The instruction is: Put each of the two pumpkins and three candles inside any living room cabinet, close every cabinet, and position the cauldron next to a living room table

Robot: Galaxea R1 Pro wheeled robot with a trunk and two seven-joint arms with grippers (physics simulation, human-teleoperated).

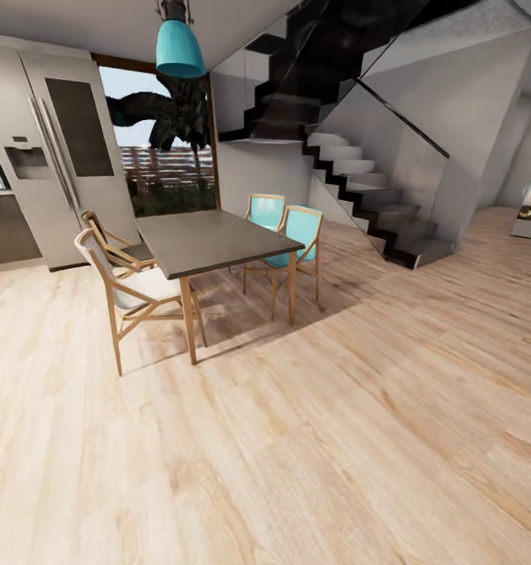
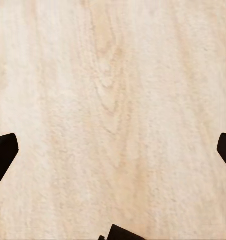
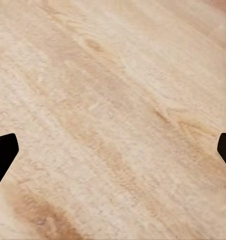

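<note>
Both hands, left [image 2: 113, 150] and right [image 3: 113, 150], spread open, empty, over plank floor [image 1: 312, 439]; dining table [image 1: 210, 239] ahead.

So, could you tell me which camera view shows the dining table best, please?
The head view: the dining table stands whole there, dark top on wooden legs, with chairs on both sides. Both wrist views look down at wood floor between wide-open fingertips, nothing held.

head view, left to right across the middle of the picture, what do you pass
refrigerator → pale wooden chairs → dark-topped dining table → two teal chairs → black-and-white staircase → small white stand far off at the right edge
</note>
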